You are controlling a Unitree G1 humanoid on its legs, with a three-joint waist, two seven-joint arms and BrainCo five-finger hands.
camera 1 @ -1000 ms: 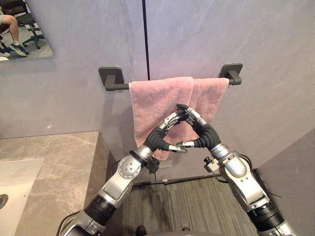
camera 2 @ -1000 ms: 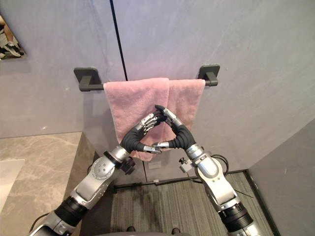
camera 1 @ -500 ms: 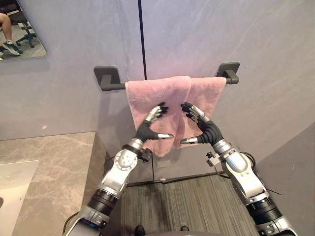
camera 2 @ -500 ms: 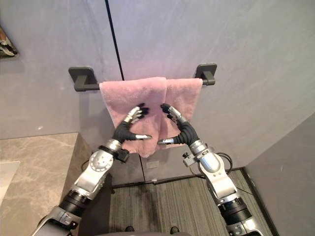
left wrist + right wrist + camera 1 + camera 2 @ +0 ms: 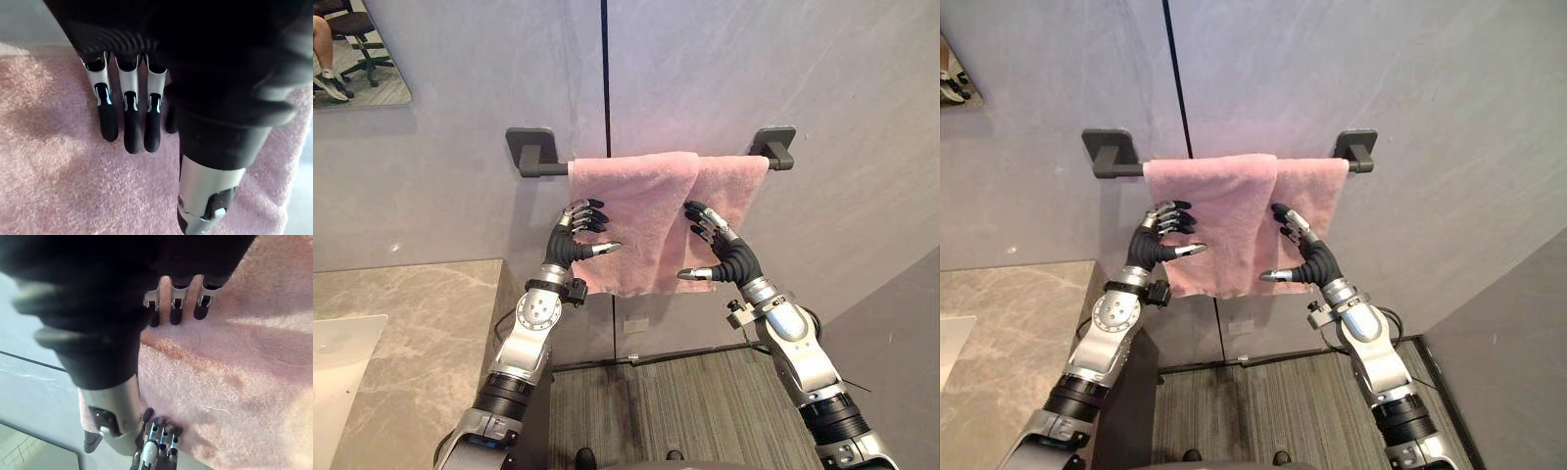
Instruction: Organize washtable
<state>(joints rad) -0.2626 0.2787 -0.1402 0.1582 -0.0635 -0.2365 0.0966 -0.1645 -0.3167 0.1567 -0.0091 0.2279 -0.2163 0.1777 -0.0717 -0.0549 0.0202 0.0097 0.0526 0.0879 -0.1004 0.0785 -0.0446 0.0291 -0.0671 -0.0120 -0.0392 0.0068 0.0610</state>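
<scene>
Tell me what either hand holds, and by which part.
Nothing is held: the left hand and right hand rest open and flat against the pink towel.

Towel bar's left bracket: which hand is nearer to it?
Left. The left hand is against the pink towel's left edge, below and right of that bracket; the right hand is at the towel's right half.

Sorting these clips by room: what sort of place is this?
Likely a bathroom: a pink towel hangs on a wall bar beside a marble counter, with a mirror above.
</scene>
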